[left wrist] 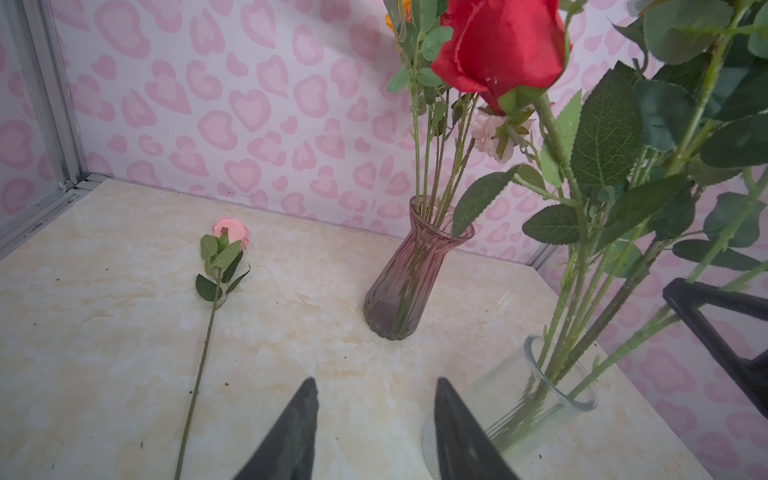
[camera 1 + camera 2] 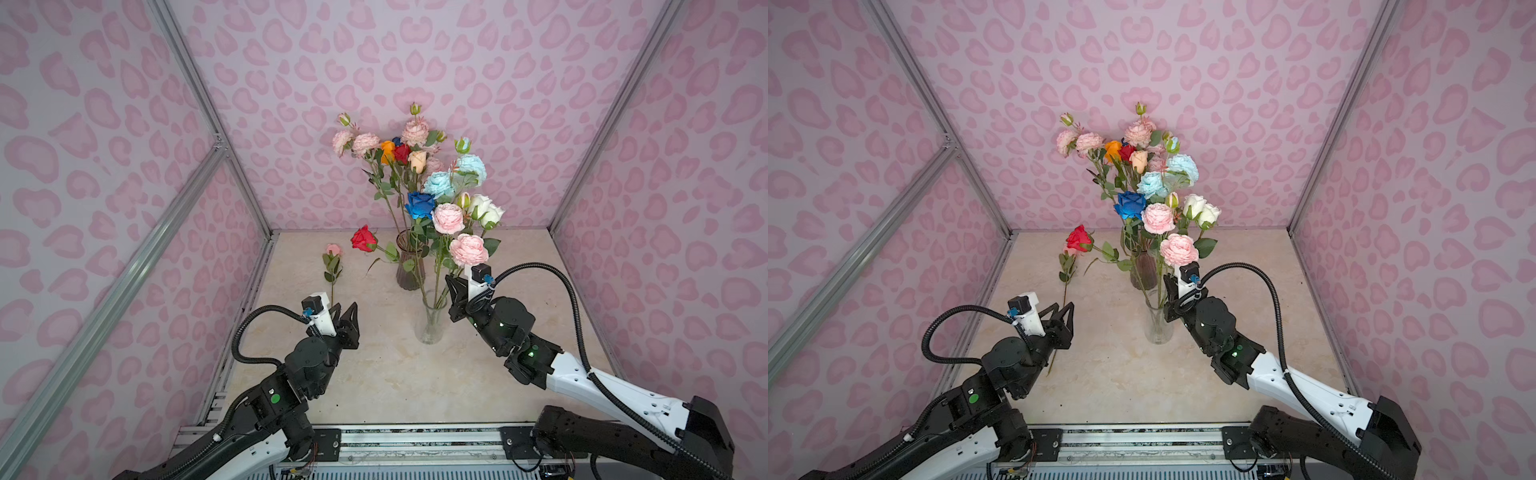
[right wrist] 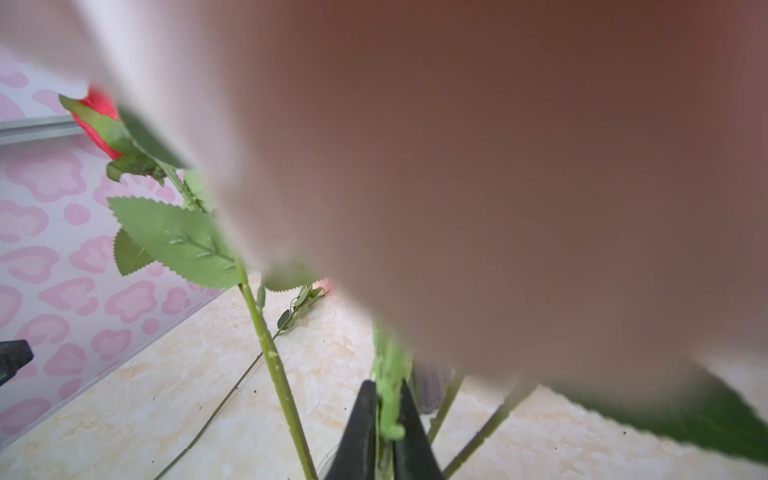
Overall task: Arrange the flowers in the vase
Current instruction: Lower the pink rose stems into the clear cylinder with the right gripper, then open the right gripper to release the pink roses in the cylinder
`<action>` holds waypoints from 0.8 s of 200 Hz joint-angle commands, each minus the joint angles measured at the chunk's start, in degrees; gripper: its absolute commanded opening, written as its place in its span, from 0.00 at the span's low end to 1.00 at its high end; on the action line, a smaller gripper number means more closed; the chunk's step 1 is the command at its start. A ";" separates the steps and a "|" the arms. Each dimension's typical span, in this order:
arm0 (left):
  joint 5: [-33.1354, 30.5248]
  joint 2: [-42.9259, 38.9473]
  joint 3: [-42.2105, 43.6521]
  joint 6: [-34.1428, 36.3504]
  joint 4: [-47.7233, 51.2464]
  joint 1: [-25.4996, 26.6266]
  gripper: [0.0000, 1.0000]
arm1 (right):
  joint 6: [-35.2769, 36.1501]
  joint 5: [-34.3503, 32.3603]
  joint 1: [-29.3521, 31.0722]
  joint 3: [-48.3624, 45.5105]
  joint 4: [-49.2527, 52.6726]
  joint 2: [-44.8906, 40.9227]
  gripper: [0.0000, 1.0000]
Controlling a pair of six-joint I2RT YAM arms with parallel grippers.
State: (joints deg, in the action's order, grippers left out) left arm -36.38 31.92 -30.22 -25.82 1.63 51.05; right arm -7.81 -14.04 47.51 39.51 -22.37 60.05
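- Your right gripper (image 2: 452, 293) sits just right of centre in both top views, just above the mouth of the clear vase (image 2: 431, 328). Its jaws are pressed together on a thin green stem (image 3: 388, 415), which the right wrist view shows pinched between the two black fingertips.
- A pale pink head (image 2: 468, 249) hangs just above that gripper's camera and blurs most of the right wrist view. You cannot tell whether the pinched stem belongs to it.
- Your left gripper (image 2: 344, 311) hovers left of centre with its jaws spread, holding nothing.
- One pink bud (image 2: 333, 249) lies flat on the bench (image 2: 374, 374), left of both vases. Its long stalk runs down the frame to the left gripper, and the left wrist view shows it beside the fingers, not touching them.
- The other flowers (image 2: 438, 185) stand at mid-frame. Some are in the purple vase (image 2: 409, 274) at the back, the rest in the clear vase in front.
- A red rose (image 2: 364, 240) leans out to the left.
- The purple vase is ribbed, tinted glass with a narrow neck and a flared lip.
- The clear vase is smooth glass with a rolled rim.
- The stems look like moulded plastic with small nubs. The leaves are serrated and veined, and the petals are cloth, frayed at the rose's edge.
- The bench is cream and marbled, speckled with dark crumbs.
- The walls (image 2: 498, 62) carry a pink blotch print.
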 commanded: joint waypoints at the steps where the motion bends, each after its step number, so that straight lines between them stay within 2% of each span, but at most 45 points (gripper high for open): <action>1: -0.03 0.07 -0.09 -0.28 -1.85 -0.16 0.47 | -1.19 0.27 0.04 -0.69 -0.38 0.63 0.13; 16: 0.08 0.32 -0.05 -0.37 -1.89 -0.16 0.47 | -1.61 0.31 0.04 -1.18 -0.69 1.07 0.21; 63: 0.34 1.32 -0.10 -0.28 -2.02 -0.16 0.47 | -2.05 2.27 0.06 -2.44 -1.13 0.82 0.33; 121: 0.60 1.91 0.22 -0.28 -2.59 -0.25 0.46 | -3.98 1.98 0.04 -4.95 2.91 -3.87 0.42; 160: 0.38 2.14 0.11 -0.36 -2.58 -0.40 0.46 | -4.13 3.51 0.13 -4.19 5.05 -6.46 0.42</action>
State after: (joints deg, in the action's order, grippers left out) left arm -35.75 34.02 -30.22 -25.85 1.58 50.72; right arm -11.42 -11.57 47.51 34.89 -18.92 54.57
